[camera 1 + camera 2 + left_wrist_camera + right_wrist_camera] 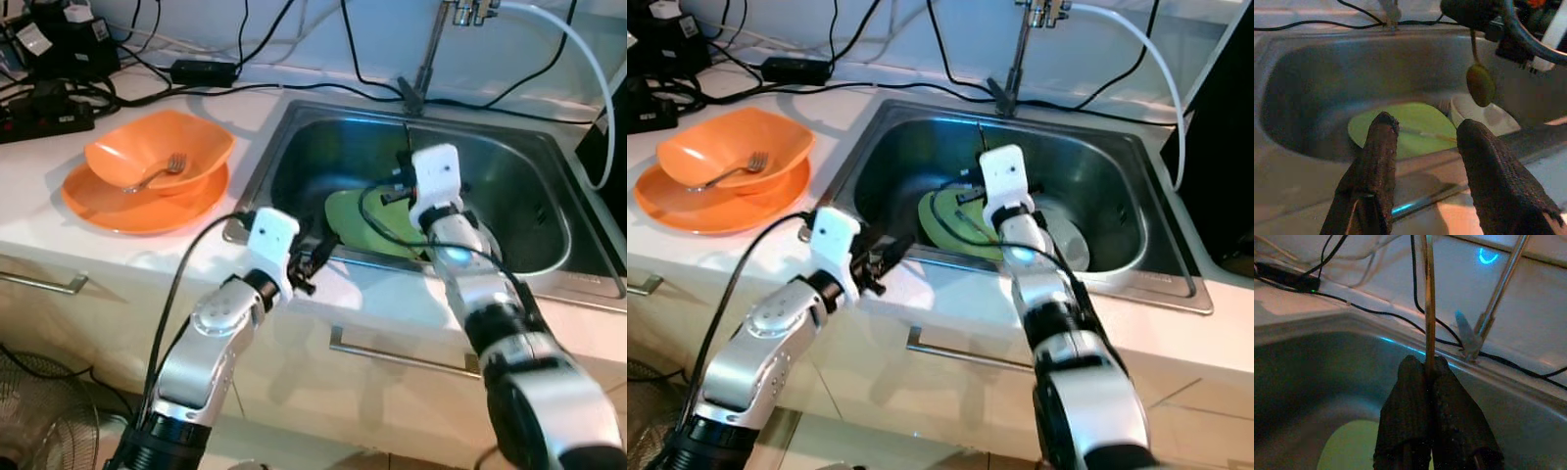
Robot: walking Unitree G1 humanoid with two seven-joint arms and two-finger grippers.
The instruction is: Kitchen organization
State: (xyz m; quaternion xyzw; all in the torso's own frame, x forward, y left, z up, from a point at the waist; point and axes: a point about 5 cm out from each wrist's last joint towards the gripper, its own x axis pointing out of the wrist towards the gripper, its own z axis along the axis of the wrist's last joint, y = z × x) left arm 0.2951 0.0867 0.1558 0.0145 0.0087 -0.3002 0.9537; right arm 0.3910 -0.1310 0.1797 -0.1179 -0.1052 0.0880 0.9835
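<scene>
Right gripper [1429, 374] pinches a spoon [1480, 83] above the sink [549, 162], where a green plate [1415, 127] and white bowl [1479, 113] lie; left gripper [1422, 129] gapes empty at the sink's front edge; orange bowl [157, 147] holds a fork [162, 171]

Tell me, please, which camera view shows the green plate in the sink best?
The left wrist view: the green plate lies broad and unblocked between the open left gripper's fingers. In both eye views the right arm covers part of it. The right wrist view catches only its edge beneath the right gripper.
</scene>
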